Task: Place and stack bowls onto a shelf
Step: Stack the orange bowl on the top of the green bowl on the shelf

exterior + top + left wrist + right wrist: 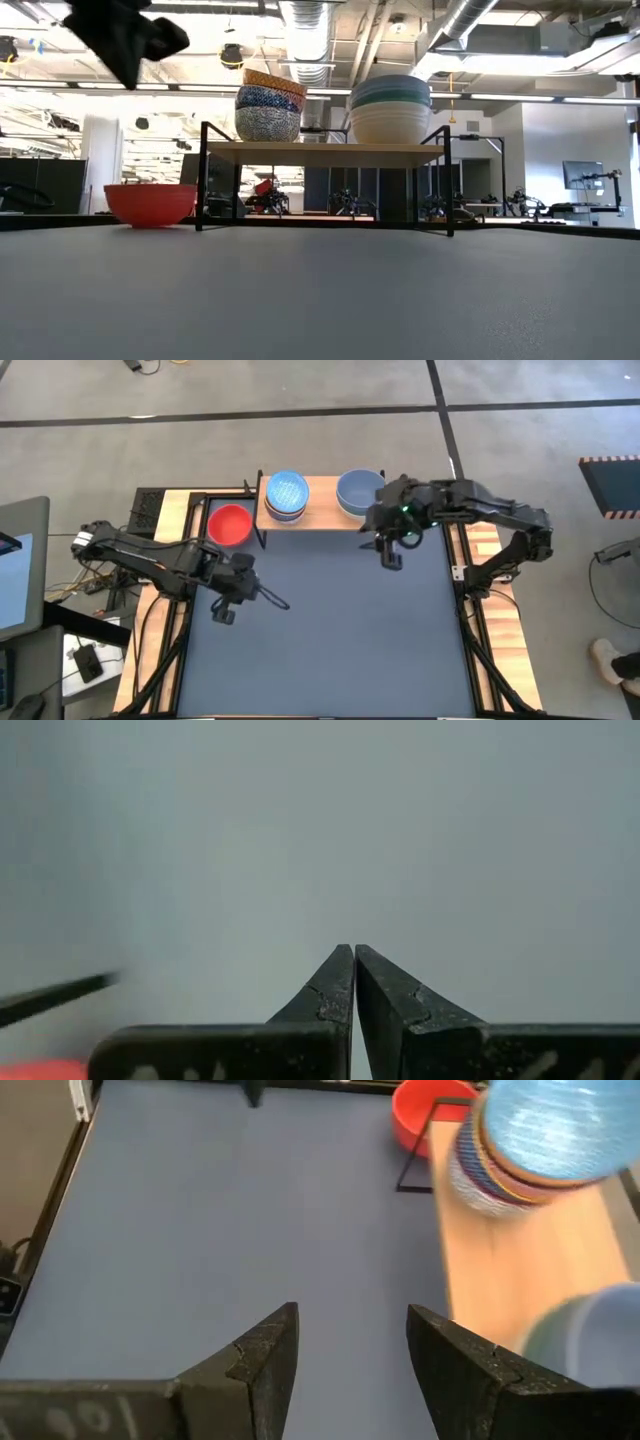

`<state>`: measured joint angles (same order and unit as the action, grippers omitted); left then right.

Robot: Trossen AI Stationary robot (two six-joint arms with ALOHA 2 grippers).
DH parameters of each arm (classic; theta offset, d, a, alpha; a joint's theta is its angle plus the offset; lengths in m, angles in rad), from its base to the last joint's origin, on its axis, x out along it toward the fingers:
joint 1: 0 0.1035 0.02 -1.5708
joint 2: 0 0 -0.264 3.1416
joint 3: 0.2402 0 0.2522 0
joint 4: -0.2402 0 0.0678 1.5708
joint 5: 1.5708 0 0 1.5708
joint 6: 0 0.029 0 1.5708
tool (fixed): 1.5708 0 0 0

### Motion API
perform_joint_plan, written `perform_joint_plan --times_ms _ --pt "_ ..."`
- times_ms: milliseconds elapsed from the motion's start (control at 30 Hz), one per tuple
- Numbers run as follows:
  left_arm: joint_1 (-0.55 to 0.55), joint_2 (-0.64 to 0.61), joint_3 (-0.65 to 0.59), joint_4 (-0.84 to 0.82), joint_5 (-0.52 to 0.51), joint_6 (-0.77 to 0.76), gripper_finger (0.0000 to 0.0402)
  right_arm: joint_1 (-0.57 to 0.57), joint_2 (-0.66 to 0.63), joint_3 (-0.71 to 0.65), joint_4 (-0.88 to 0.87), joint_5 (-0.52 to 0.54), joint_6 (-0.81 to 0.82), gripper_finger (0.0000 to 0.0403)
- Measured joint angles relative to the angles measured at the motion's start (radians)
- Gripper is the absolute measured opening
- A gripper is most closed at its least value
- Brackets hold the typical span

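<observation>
Nearest the table's front edge, at about eight o'clock, the left gripper (226, 607) is seen clenched on nothing above the bare tabletop (340, 640). At ten o'clock the red bowl (231, 525) rests on the table just beside the shelf (322, 488), probably next for collection. At one o'clock the right gripper (391, 551) is held spread and empty by the shelf front. Farthest, two stacks are carried on the shelf: the patterned stack (287, 496) and the grey-blue stack (359, 492).
</observation>
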<state>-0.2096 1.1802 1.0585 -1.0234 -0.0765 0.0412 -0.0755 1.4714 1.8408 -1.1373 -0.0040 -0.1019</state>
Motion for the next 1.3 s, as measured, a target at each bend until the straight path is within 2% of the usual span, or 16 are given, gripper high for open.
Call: perform_joint_plan --times_ms 100,233,400,467,533,667,800,900,967,1133,1300 --pt "-0.010 0.001 0.016 -0.011 -0.160 -0.067 0.0000 0.029 0.030 0.000 0.007 0.001 0.003 0.0211" --pt "0.004 0.001 0.018 -0.079 -0.322 -0.170 0.0000 0.059 0.068 0.000 -0.013 0.003 0.021 0.0211" --pt "0.026 -0.021 0.017 -0.177 -0.349 -0.187 0.0000 0.087 0.085 0.000 -0.072 0.019 0.023 0.0211" --pt "0.035 -0.051 0.009 -0.155 -0.365 -0.214 0.0000 0.096 0.085 0.000 -0.074 0.050 0.024 0.0211" --pt "0.047 -0.089 -0.031 -0.084 -0.413 -0.315 0.0000 0.098 0.087 0.000 -0.077 0.076 0.025 0.0211" --pt "0.077 -0.160 -0.160 0.004 -0.537 -0.685 0.0000 0.102 0.087 0.000 -0.079 0.088 0.043 0.0211" --pt "0.118 -0.207 -0.292 -0.001 -0.526 -1.063 0.0013 0.102 0.087 0.000 -0.088 0.090 0.065 0.0211" --pt "0.159 -0.240 -0.367 -0.030 -0.492 -1.370 0.0040 0.100 0.087 0.000 -0.089 0.091 0.068 0.0211" --pt "0.184 -0.264 -0.399 -0.045 -0.471 -1.497 0.0062 0.092 0.087 0.000 -0.089 0.093 0.067 0.0211" --pt "0.254 -0.320 -0.410 -0.054 -0.495 -1.538 0.0122 0.067 0.087 0.000 -0.089 0.093 0.051 0.0211" --pt "0.388 -0.371 -0.411 -0.074 -0.531 -1.529 0.0183 0.037 0.087 0.000 -0.085 0.093 0.044 0.0211"
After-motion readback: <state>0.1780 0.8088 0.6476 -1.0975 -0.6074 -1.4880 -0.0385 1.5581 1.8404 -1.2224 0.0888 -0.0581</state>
